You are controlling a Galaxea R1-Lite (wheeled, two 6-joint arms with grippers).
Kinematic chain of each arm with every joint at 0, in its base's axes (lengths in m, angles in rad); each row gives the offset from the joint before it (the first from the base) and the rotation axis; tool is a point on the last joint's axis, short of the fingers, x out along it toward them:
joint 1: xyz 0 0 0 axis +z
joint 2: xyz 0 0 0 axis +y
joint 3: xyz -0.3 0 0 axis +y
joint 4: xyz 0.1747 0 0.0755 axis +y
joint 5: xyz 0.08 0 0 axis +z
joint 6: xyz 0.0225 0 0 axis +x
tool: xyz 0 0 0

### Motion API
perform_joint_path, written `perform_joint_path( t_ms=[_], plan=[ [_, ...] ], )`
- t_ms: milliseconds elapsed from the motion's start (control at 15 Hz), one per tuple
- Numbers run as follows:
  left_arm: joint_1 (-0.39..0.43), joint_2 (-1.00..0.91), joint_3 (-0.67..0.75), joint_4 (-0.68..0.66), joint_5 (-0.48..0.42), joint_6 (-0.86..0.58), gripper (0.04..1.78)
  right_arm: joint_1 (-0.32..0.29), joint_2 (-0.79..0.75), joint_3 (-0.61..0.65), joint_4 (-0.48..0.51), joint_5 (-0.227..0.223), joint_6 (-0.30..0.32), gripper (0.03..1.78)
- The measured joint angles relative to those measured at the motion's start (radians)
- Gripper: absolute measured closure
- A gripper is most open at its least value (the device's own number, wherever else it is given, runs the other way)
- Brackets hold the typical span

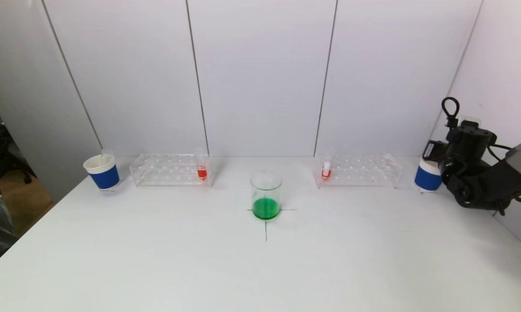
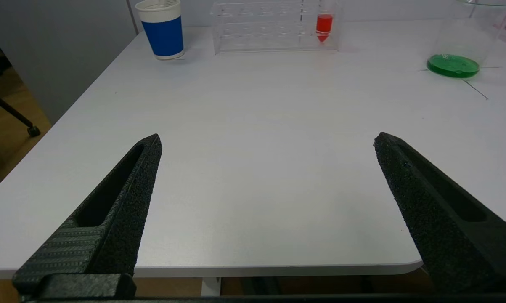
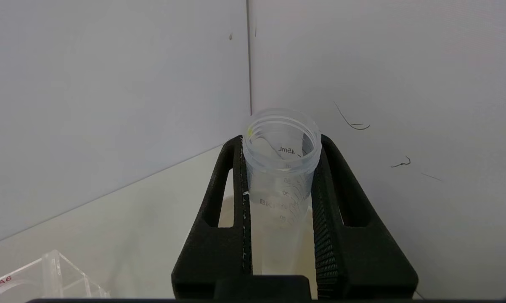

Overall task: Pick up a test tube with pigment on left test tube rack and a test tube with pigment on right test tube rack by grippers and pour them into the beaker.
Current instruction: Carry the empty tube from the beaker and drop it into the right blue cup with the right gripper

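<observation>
A glass beaker (image 1: 266, 195) with green liquid stands at the table's centre. The left rack (image 1: 169, 170) holds a tube of red pigment (image 1: 202, 171), which also shows in the left wrist view (image 2: 324, 25). The right rack (image 1: 360, 170) holds another red tube (image 1: 326, 171). My right gripper (image 3: 280, 141) is shut on an empty clear tube (image 3: 282, 168) and holds it upright over the right blue paper cup (image 1: 427, 177) at the far right. My left gripper (image 2: 267, 141) is open and empty, hovering at the table's front left edge, out of the head view.
A second blue paper cup (image 1: 102, 172) stands left of the left rack. White walls close the back and right sides, close to my right arm (image 1: 477, 182). A corner of the right rack (image 3: 46, 273) shows in the right wrist view.
</observation>
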Motion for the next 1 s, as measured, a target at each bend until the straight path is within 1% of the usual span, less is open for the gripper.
perform_joint_path(
  t_ms=[733,867,1000],
  plan=[
    [0.0,0.0,0.0,0.0,0.0,0.0,0.06,0.0,-0.013,0.001,0.006,-0.002,-0.002,1.34],
    [0.0,0.0,0.0,0.0,0.0,0.0,0.06,0.0,-0.014,0.004,0.002,-0.002,-0.002,1.28],
    [0.0,0.0,0.0,0.0,0.0,0.0,0.06,0.0,-0.016,0.007,0.001,-0.003,-0.001,1.13]
  ],
)
